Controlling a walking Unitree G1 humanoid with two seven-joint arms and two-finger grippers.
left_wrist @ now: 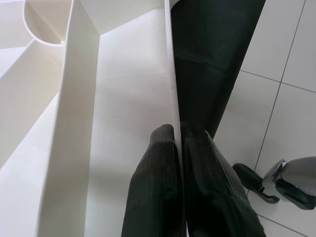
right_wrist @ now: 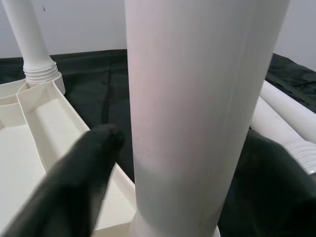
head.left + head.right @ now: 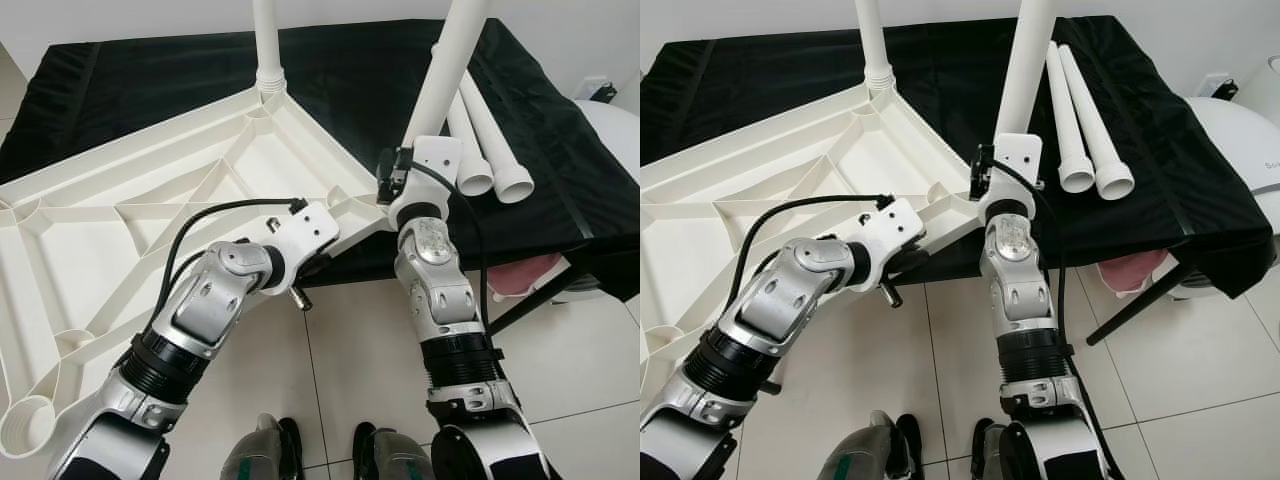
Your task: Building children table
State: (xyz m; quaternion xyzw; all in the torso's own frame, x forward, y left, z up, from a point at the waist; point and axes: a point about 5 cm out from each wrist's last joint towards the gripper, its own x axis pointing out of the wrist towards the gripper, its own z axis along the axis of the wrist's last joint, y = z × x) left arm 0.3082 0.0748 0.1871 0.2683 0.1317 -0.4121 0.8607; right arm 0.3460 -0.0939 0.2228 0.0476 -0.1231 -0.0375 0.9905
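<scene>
On the bench [image 3: 560, 140], draped in a black cloth [image 3: 150, 80], the white tabletop [image 3: 150, 200] lies upside down, ribs up, its near part hanging past the bench's front edge over the tiled floor [image 3: 340, 380]. At the tabletop's far corner one leg [image 3: 268, 40] stands upright in its socket. The right pincer [image 2: 173, 163] grips a second leg [image 3: 445, 70], one black finger [image 2: 79, 168] on each side, holding it a little tilted at the tabletop's near right corner. The left pincer [image 1: 178, 148] is pinched narrow on the tabletop's thin outer rim beside that corner, a finger [image 1: 153, 187] on either face of the wall. Two spare legs [image 3: 490, 140] lie side by side on the cloth toward the bench's right edge, just beside the held leg. Something pink [image 3: 530, 275] shows under the bench's front right corner. The robot's feet [image 3: 330, 450] stand on the floor, close to the front edge.
</scene>
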